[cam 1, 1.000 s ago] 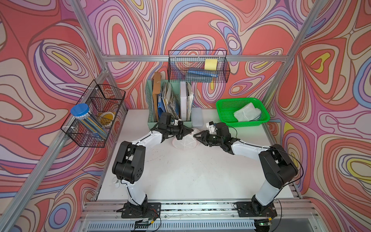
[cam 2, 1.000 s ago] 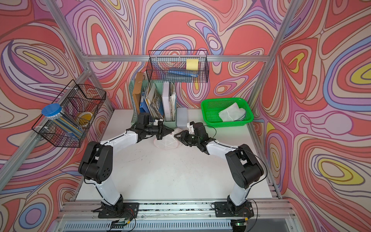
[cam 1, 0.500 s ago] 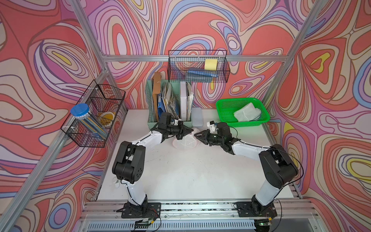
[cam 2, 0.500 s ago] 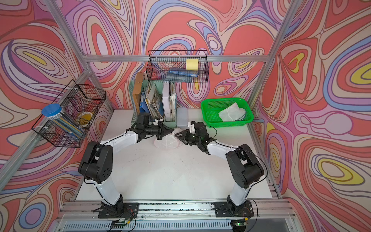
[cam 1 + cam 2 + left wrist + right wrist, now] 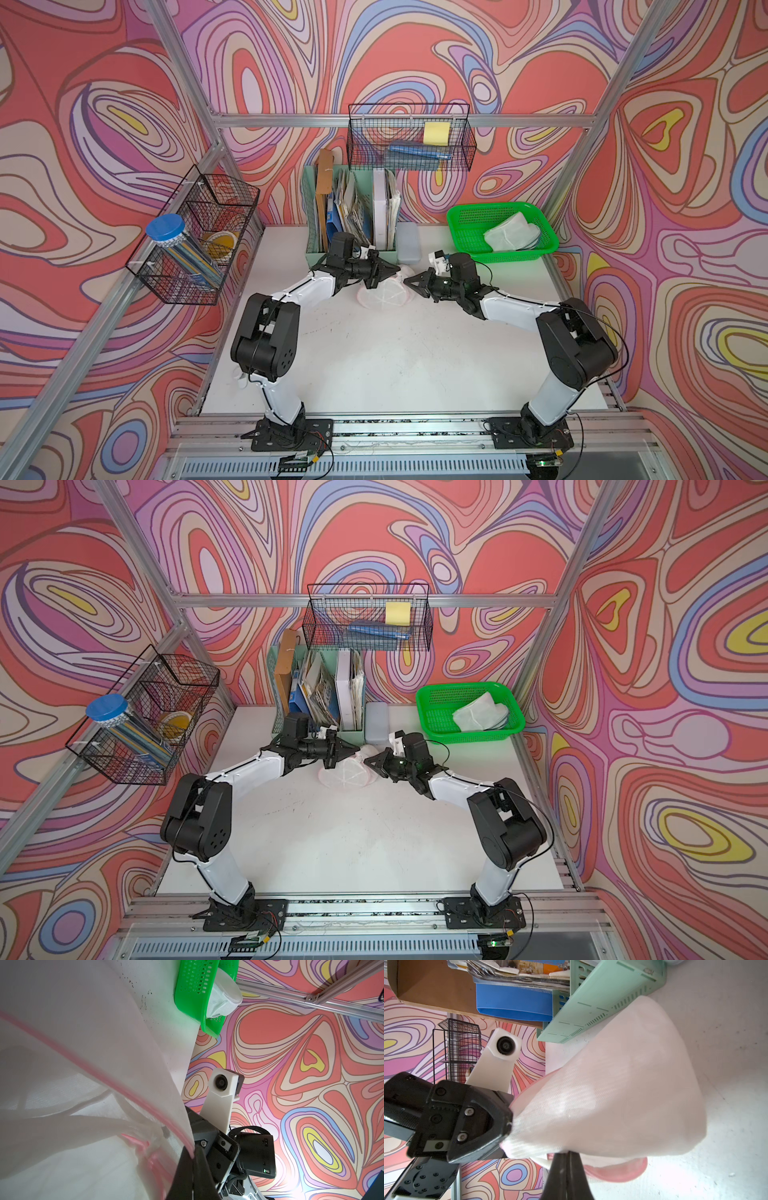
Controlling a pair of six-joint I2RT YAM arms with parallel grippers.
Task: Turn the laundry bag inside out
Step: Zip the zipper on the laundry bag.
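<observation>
The laundry bag (image 5: 382, 294) (image 5: 347, 773) is white mesh with a pink trim and lies bunched at the back middle of the table, between my two arms. My left gripper (image 5: 394, 271) (image 5: 354, 750) is shut on its pink-edged rim from the left. In the left wrist view the trim (image 5: 133, 1095) runs into the closed left gripper (image 5: 194, 1154). My right gripper (image 5: 409, 281) (image 5: 369, 761) is shut on the bag from the right. The right wrist view shows the mesh (image 5: 623, 1095) pinched in the right gripper (image 5: 568, 1154), with the left gripper's fingers (image 5: 500, 1118) close beside it.
A green basket (image 5: 461, 216) holding white mesh bags stands at the back right. A mint file organiser (image 5: 312, 253) full of papers and a clear plastic box (image 5: 409, 248) stand just behind the bag. Wire baskets (image 5: 199, 241) hang on the left and back walls.
My right gripper has closed onto the bag's edge after standing partly open beside it. The left gripper stayed shut on the bag and has not moved.
</observation>
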